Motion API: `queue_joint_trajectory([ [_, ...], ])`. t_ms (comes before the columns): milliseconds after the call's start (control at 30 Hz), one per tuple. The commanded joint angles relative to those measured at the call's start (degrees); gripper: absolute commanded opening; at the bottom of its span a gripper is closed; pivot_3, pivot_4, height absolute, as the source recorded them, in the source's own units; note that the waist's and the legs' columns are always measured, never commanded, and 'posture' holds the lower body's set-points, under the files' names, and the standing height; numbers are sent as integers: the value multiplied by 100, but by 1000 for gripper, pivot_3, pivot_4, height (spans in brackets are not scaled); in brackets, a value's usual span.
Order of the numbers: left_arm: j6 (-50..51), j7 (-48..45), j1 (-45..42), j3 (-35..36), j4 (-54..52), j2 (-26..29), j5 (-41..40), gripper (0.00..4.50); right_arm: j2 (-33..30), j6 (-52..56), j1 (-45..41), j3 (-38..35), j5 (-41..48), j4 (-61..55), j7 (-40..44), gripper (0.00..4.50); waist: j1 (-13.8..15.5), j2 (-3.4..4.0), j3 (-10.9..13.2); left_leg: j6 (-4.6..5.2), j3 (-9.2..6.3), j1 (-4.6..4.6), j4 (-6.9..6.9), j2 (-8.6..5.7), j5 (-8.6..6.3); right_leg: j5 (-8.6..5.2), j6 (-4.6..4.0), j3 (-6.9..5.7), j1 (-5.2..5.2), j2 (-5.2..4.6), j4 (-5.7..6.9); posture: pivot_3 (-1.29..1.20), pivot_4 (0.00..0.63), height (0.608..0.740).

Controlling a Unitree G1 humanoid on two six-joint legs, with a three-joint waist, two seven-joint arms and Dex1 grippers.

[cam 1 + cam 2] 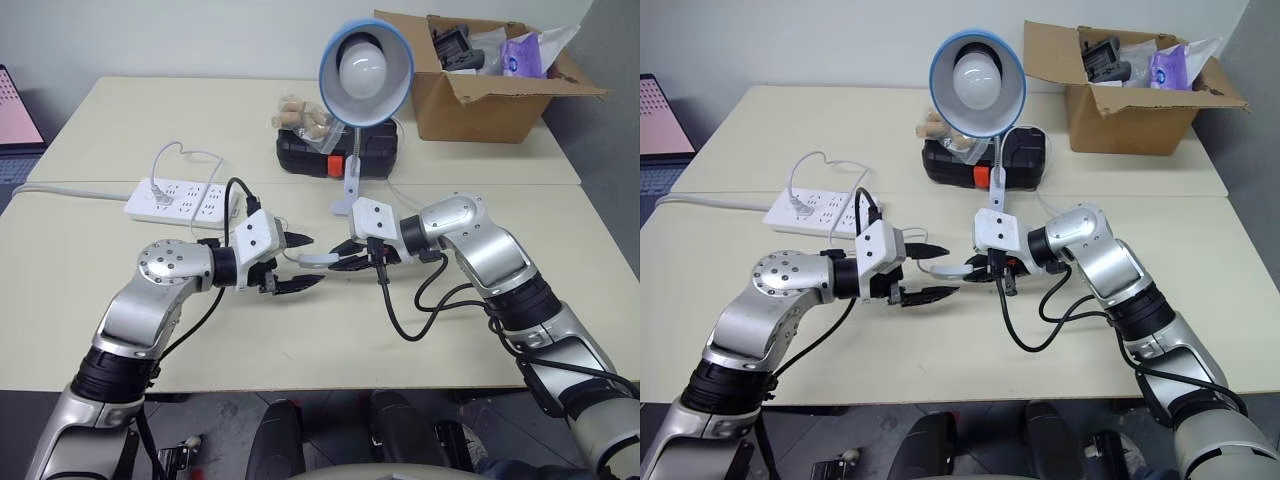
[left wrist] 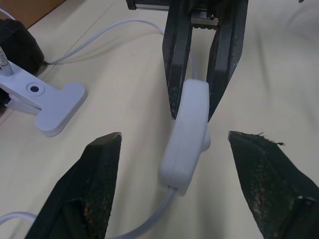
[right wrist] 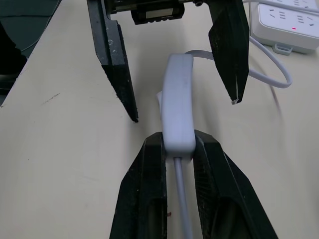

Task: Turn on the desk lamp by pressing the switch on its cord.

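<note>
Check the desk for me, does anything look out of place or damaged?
Nothing looks damaged or spilled. The cardboard box at the far right sits with flaps open and contents jumbled, and the desk lamp is unlit; the switch looks intact.

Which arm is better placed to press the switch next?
Left. The right gripper is shut on one end of the switch, holding it off the table. The left gripper is free, its open fingers on either side of the switch, so closing should press it.

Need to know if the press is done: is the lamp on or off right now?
Looks off: the bulb in the lamp shows no glow, and the left gripper stands open around the switch.
</note>
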Motion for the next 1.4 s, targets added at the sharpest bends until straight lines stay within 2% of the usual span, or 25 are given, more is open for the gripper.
queue_joint_trajectory([
  [33,-205,-10,-182,-40,51,-62,118,2642,-19,-55,-83,-74,107,-190,26,367,1,0,0,0,0,0,0,0,0,0,0,0,0,0,0,0,150,740],
  [333,-492,-54,-319,-89,303,-120,320,872,-57,-44,-75,-70,139,-245,48,367,2,0,0,0,0,0,0,0,0,0,0,0,0,0,0,0,150,740],
  [500,-621,-90,-338,-54,379,-148,398,697,-67,-80,-81,-65,135,-231,77,367,0,0,0,0,0,0,0,0,0,0,0,0,0,0,0,0,150,740],
  [800,-944,-225,-259,18,288,-246,254,682,-58,-149,-68,-53,162,-264,146,367,1,0,0,0,0,-1,0,0,0,0,0,0,0,0,0,0,150,740],
  [867,-977,-283,-227,18,327,-223,257,1347,-54,-187,-64,-51,158,-257,163,367,0,0,0,0,0,0,0,0,0,0,0,0,0,0,0,0,150,740],
  [900,-974,-322,-218,9,342,-207,254,1445,-54,-203,-63,-52,157,-251,168,367,-4,0,0,0,0,0,0,0,0,0,0,0,0,0,0,0,150,740],
  [967,-1021,-371,-192,-10,363,-164,297,2000,-60,-247,-58,-53,144,-231,177,367,-1,0,0,0,0,1,0,0,0,0,0,0,0,1,1,0,150,740],
  [1167,-1225,-377,5,101,291,68,391,3265,-84,-526,-89,-4,13,10,141,367,0,0,0,0,0,-1,1,-1,0,0,0,0,0,-1,-1,0,150,740],
  [1333,-1096,-341,530,754,-68,570,160,4273,125,-1135,-225,58,-274,882,-108,367,-26,0,0,0,0,1,-2,2,0,0,-1,1,-1,1,0,0,150,740],
  [1400,-1026,-340,745,984,-183,723,82,4500,240,-1418,-301,66,-390,1263,-239,367,-31,2,2,0,1,2,-2,3,0,0,-1,1,-2,1,0,0,150,740],
])
